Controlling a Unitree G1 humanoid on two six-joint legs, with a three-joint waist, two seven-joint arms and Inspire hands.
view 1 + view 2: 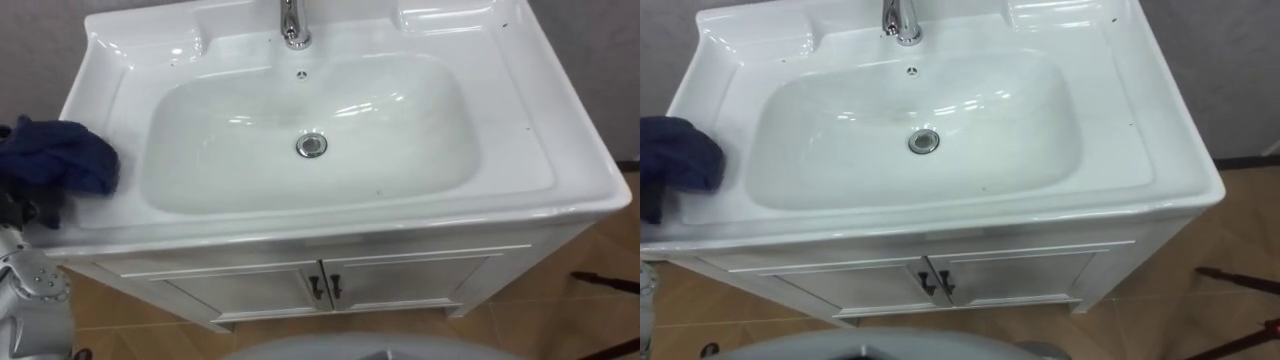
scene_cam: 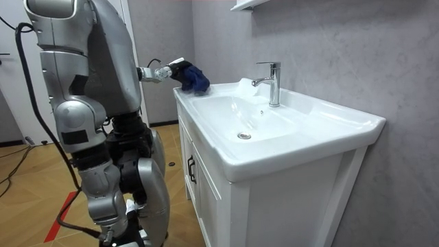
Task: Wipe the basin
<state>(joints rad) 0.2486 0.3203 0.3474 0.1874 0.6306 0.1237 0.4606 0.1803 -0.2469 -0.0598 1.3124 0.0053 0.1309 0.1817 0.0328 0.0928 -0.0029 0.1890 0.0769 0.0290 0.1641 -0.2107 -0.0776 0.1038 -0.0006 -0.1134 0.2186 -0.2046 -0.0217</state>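
- A grey plastered wall [image 2: 322,41] rises behind the white ceramic basin [image 1: 520,150], and a wooden floor [image 2: 27,185] spreads before it. The basin sits on a white two-door cabinet [image 1: 410,280].
- The robot stands at the basin's front.
- The left hand [image 2: 164,71] is at the basin's left rim, fingers curled into a bunched dark blue cloth [image 1: 60,155] and gripping it.
- The cloth rests on that left rim, outside the bowl.
- The chrome tap [image 1: 292,25] stands at the basin's back edge. The round metal drain [image 1: 312,145] lies at the bowl's centre.
- Judged step: wiping is only starting, since the cloth sits at the edge and has not reached the bowl.
- The next move calls for carrying the cloth into the bowl, pressing it flat and sweeping towards the drain.
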